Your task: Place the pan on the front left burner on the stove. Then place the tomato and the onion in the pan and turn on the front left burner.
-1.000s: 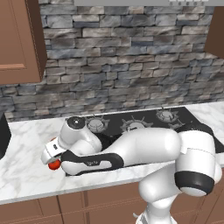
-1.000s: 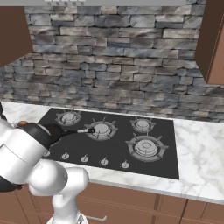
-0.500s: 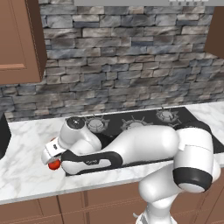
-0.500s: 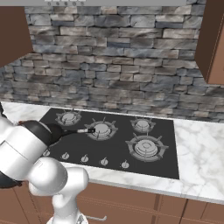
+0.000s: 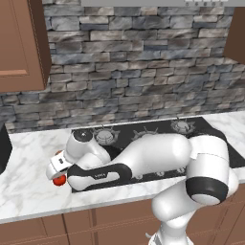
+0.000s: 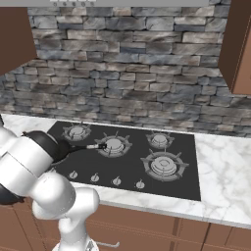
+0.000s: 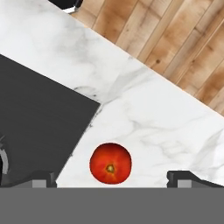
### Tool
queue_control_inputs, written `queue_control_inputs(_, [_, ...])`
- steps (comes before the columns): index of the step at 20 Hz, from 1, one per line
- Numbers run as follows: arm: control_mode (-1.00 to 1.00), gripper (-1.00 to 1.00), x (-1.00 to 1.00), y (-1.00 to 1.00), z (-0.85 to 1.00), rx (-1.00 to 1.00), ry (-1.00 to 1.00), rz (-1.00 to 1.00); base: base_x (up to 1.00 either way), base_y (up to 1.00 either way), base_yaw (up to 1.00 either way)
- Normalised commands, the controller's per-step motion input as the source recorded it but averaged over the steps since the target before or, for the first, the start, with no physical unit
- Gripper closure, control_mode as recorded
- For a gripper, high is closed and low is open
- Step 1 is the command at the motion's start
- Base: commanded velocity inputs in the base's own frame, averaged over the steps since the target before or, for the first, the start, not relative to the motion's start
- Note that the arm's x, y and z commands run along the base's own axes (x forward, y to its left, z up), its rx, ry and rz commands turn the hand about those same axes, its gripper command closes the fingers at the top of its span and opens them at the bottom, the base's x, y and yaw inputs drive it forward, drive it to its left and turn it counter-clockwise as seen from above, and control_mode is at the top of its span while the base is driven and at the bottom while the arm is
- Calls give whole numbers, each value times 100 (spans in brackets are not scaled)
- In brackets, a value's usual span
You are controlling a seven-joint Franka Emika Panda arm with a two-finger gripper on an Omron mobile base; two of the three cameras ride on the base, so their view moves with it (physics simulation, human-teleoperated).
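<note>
The tomato (image 7: 110,163) had a glossy red skin and lay on a polished white marble counter (image 7: 144,113) veined with grey, just beside the smooth, matt black glass of the stove (image 6: 125,162), whose burners and small knobs (image 6: 116,181) looked like dull grey metal under grey grate prongs. The wall behind was rough grey stacked stone (image 5: 134,72), the cabinets (image 5: 21,43) were plain brown wood with a satin face, and the floor (image 7: 175,43) showed lighter wood planks with clear grain. The pan (image 6: 54,147) was matt black, its thin handle tipped in grey.
</note>
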Motion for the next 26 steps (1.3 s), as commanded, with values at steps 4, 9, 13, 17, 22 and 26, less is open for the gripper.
queue_control_inputs(4, [-100, -100, 7, 1, -15, 0, 0, 0, 0, 0, 0])
queue_control_inputs(9, [-100, -100, 7, 5, -11, 0, 0, 0, 0, 0, 0])
queue_control_inputs(13, [-100, -100, 10, 16, -10, 0, 0, 0, 0, 0, 0])
queue_control_inputs(17, [-100, -100, 12, 16, -11, 0, 0, 0, 0, 0, 0])
queue_control_inputs(22, [-100, -100, 8, 12, -14, 0, 0, 0, 0, 0, 0])
queue_control_inputs(26, [-100, -100, 4, 8, -16, 0, 0, 0, 0, 0, 0])
